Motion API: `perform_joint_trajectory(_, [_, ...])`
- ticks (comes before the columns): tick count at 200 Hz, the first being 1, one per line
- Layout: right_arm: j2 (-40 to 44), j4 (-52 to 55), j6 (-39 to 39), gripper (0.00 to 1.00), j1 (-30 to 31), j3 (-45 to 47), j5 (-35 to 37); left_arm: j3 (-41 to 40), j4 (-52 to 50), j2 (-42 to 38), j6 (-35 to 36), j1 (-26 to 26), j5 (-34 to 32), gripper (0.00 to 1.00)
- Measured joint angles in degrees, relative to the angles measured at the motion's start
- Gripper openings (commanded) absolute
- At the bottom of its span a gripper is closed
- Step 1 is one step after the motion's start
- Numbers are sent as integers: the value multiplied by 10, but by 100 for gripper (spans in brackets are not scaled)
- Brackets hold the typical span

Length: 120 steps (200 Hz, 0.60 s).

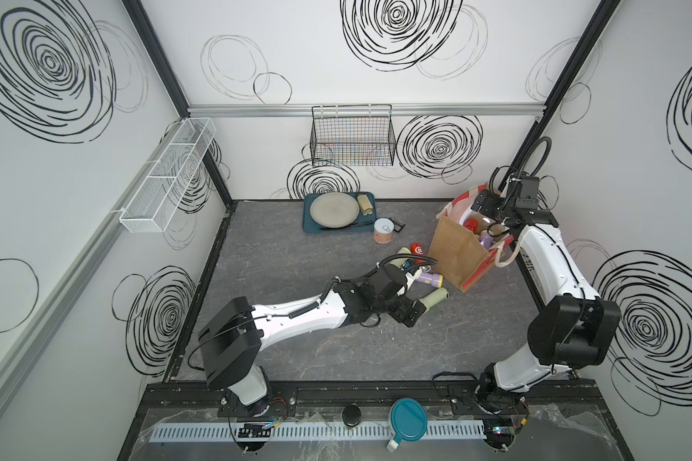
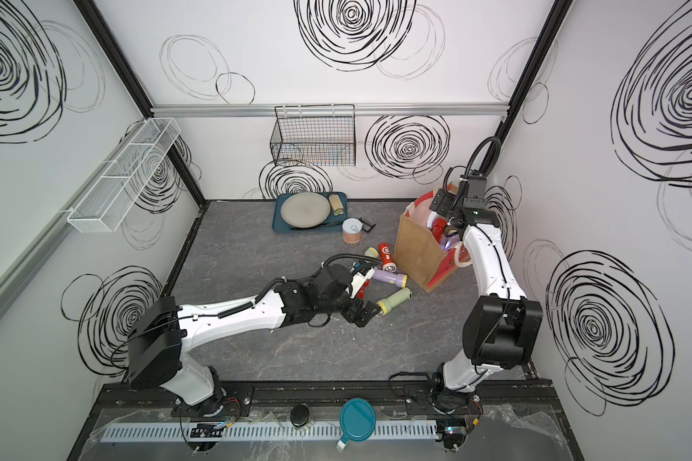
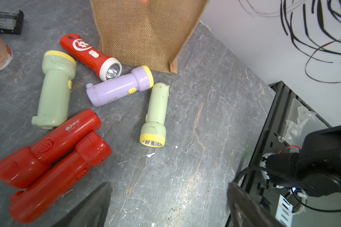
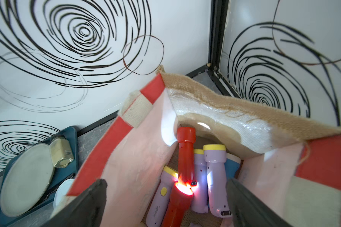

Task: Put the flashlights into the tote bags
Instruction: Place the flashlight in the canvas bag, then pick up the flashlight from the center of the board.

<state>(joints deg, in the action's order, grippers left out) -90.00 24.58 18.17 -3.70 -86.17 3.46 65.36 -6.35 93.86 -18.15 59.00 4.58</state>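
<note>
Right wrist shows several plastic flashlights (image 4: 186, 153) inside the brown jute tote bag (image 4: 205, 94) beneath the empty, wide-open right end effector (image 4: 165, 186), at least six loose flashlights (image 3: 114, 90) on the grey desk (image 3: 205, 118) by the open, empty left end effector (image 3: 168, 188).

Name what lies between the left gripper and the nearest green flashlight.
Bare tabletop only, left gripper to pale green flashlight, in the left wrist view.

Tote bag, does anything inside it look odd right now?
Yes. A red flashlight inside the tote bag is switched on: its head glows orange, and bright patches of light fall on the white lining. Nothing in there looks broken.
</note>
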Motion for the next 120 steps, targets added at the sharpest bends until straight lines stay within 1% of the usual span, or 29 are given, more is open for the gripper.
perform_joint_trajectory(45, [66,50,-3,100,48,-13,24,21,9,74,18,3,20,93])
perform_joint_trajectory(78, [124,92,-2,100,85,-12,34,59,12,127,31,7,31,90])
perform_joint_trajectory(120, [184,151,9,100,120,-12,40,113,14,184,42,8,28,87])
